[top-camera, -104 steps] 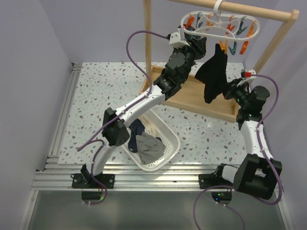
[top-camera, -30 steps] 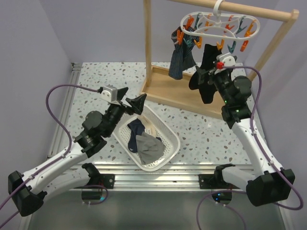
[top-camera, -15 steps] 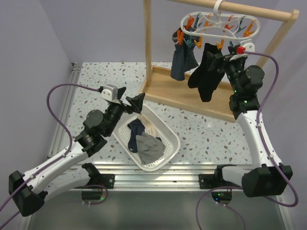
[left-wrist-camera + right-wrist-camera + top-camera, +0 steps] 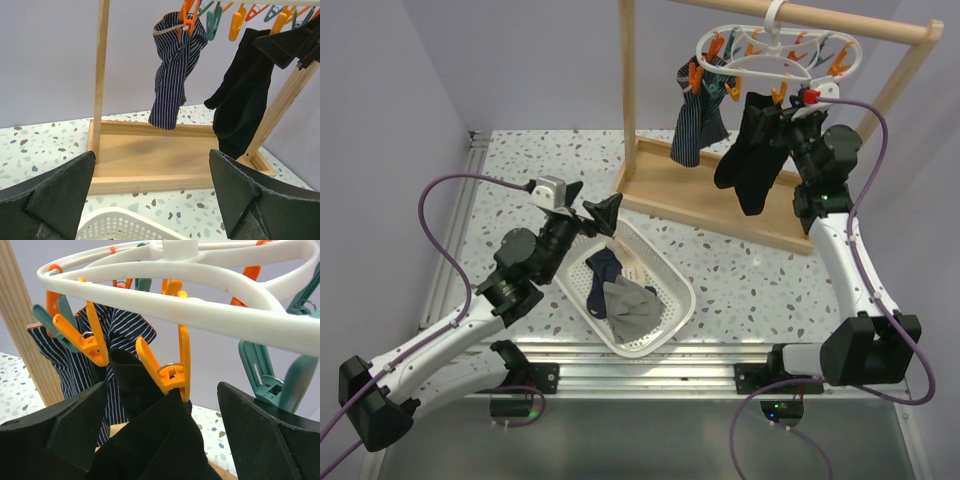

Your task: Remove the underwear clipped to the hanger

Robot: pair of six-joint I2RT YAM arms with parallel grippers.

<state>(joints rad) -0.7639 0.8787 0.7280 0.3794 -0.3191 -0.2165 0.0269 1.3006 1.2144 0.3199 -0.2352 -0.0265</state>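
Black cloth underwear is dangling off a white plastic ring hanger. The right gripper is gaping around it; the left gripper is gaping too.

- My left arm lies low, reaching forward and to the right.
- My left gripper is tilted upward, fingers spread wide.
- My right arm stretches tall, sharply bent at the elbow.
- My right gripper points left, fingers wide apart.
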